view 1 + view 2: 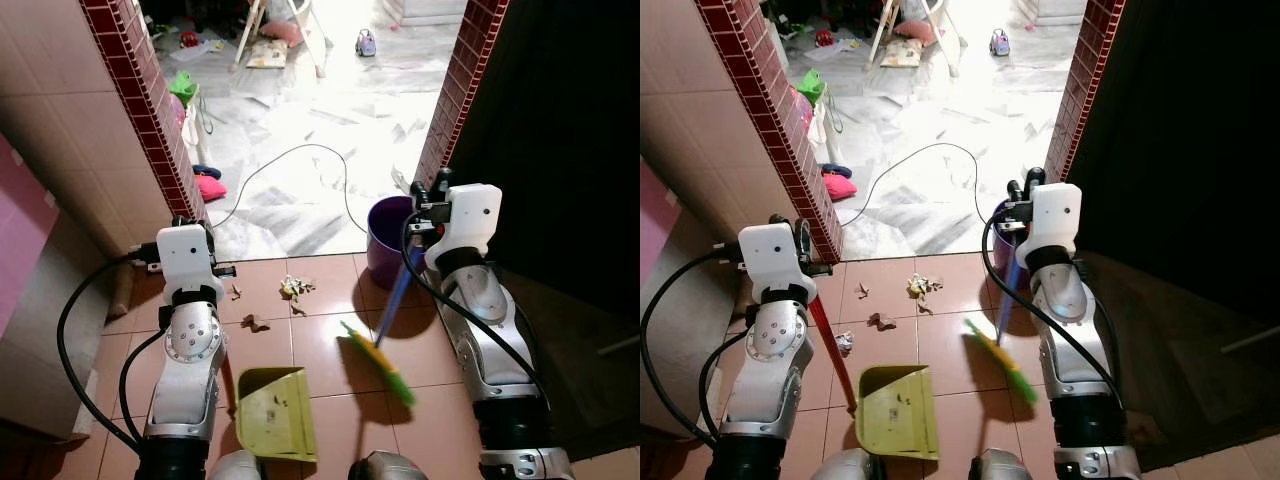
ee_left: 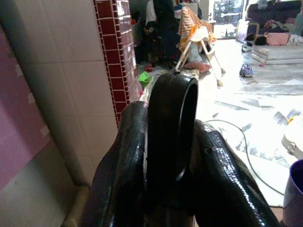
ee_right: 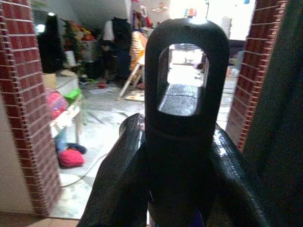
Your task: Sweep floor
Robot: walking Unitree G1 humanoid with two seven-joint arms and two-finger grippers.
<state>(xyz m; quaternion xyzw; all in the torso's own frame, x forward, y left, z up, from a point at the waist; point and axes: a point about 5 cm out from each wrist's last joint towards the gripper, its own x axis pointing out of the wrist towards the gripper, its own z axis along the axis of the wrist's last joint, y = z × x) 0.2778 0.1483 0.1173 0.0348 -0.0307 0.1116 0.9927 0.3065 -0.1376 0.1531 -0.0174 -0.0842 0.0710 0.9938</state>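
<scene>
Right tool pinching broom handle, bristles on floor right of yellow dustpan; left tool pinching dustpan's red handle; leaf debris farther, near doorway

The left claw grips a black looped handle end, beside a red-tiled wall edge; a high chair stands beyond.

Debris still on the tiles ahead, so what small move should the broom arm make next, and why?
Probably reach the broom forward past the dry leaf scraps, then pull back. The right claw holds its blue handle, the bristles rest beside the dustpan held by the left claw, and the scraps lie beyond both.
</scene>
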